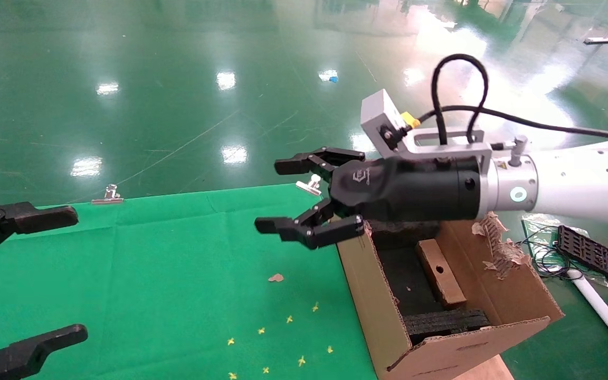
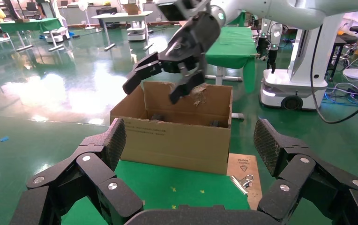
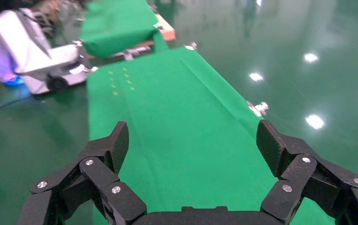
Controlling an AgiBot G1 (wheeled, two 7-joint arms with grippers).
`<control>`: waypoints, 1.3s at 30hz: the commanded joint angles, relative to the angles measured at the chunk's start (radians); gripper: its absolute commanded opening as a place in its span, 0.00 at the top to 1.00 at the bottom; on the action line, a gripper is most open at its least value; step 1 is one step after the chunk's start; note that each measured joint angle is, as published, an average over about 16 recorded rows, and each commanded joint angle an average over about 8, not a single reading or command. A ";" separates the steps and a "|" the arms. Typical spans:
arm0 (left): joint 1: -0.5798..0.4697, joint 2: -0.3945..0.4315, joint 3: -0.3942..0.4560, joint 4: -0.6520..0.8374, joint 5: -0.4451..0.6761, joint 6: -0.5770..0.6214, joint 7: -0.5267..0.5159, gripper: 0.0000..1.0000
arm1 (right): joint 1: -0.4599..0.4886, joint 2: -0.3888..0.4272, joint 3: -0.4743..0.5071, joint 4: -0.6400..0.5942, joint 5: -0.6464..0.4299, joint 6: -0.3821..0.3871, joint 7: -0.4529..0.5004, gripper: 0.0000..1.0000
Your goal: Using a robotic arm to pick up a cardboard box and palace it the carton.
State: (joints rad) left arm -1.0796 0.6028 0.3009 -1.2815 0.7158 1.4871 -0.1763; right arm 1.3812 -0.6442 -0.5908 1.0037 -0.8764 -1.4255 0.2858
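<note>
The small cardboard box point(image 1: 441, 273) with a round hole stands on edge inside the large carton point(image 1: 383, 311), between black foam inserts point(image 1: 444, 321). The carton also shows in the left wrist view point(image 2: 177, 136), with a torn flap point(image 1: 499, 245) on its right side. My right gripper point(image 1: 304, 198), on the white robotic arm point(image 1: 578, 182), is open and empty, held in the air above the carton's left wall and the green cloth. In its wrist view point(image 3: 191, 140) only green cloth lies between the fingers. My left gripper point(image 1: 45, 274) is open and empty at the table's left edge.
A green cloth point(image 1: 177, 274) covers the table, with small yellow marks point(image 1: 283, 338) and a cardboard scrap point(image 1: 276, 277). Metal binder clips point(image 1: 107, 195) hold the cloth's far edge. A black grid tray and wires point(image 1: 591, 253) lie beyond the carton on the right.
</note>
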 commanded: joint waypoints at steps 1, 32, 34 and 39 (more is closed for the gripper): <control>0.000 0.000 0.000 0.000 0.000 0.000 0.000 0.00 | -0.037 0.004 0.037 0.034 0.018 -0.008 -0.012 0.00; 0.000 -0.001 0.001 0.000 -0.001 -0.001 0.001 0.00 | -0.328 0.036 0.333 0.298 0.157 -0.075 -0.102 0.00; 0.000 -0.001 0.001 0.000 -0.001 -0.001 0.001 0.00 | -0.325 0.035 0.329 0.295 0.156 -0.075 -0.102 0.00; 0.000 -0.001 0.001 0.000 -0.001 -0.001 0.001 0.00 | -0.319 0.035 0.323 0.290 0.152 -0.073 -0.101 0.00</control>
State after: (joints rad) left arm -1.0796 0.6023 0.3017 -1.2812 0.7149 1.4863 -0.1758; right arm 1.0618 -0.6094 -0.2672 1.2943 -0.7235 -1.4986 0.1851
